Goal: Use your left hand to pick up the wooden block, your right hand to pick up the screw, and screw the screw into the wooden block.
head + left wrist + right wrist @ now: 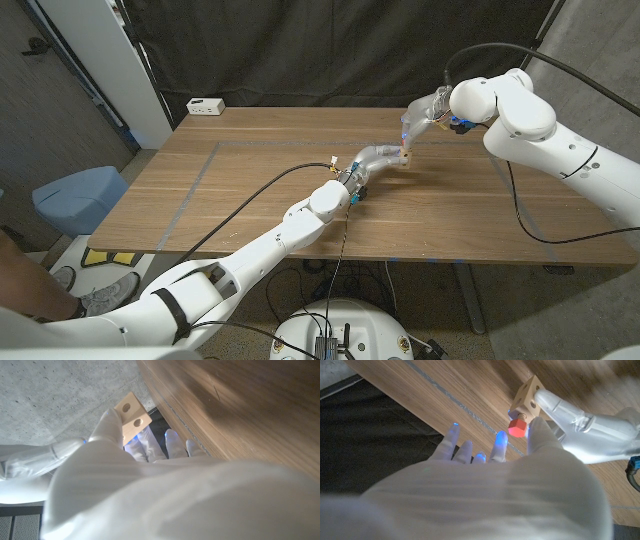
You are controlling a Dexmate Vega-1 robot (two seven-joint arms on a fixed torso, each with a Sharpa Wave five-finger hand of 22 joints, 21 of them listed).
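Left robot hand [378,157] clamped on wooden block [527,396], lifted above surface [250,170] near its middle-far part. Block's holes face camera in left wrist view. Right robot hand [520,445] meets it there, thumb and finger open around red-headed screw [517,427], other fingers spread. Screw tip sits at block's hole; depth of entry cannot tell. Judgement: both pickups done, screwing under way or just starting; driving screw home remains. Risk: misaligned tip slipping off hole.
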